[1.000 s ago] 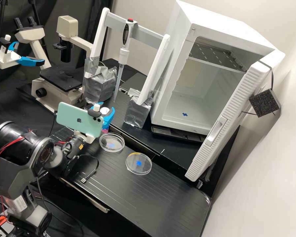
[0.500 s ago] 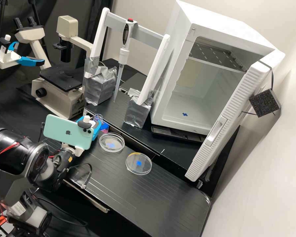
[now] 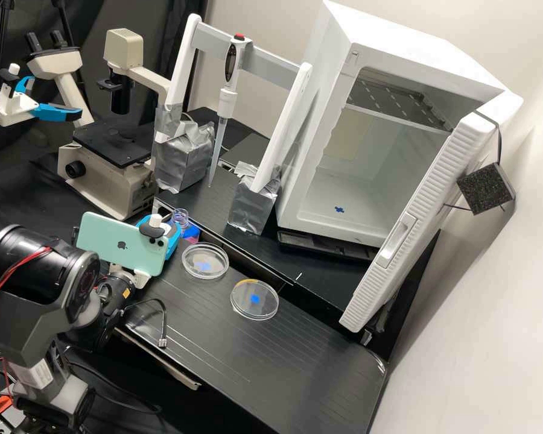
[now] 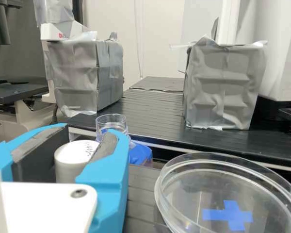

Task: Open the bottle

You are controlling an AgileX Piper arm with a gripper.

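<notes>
Over the last second I've backed the gripper [image 4: 90, 135] leftward, clear of the neck. It's closed on the white cap [image 4: 71, 164], lower left in wrist view. Bottle [image 3: 190, 232] is just right of it, left of centre in high view, mouth bare. I'd call it opened; keep the grip.

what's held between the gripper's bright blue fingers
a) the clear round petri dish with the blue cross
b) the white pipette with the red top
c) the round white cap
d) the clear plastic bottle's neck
C: the round white cap sits between the two fingers of the gripper, while the clear bottle neck stands uncovered beyond them.
</notes>
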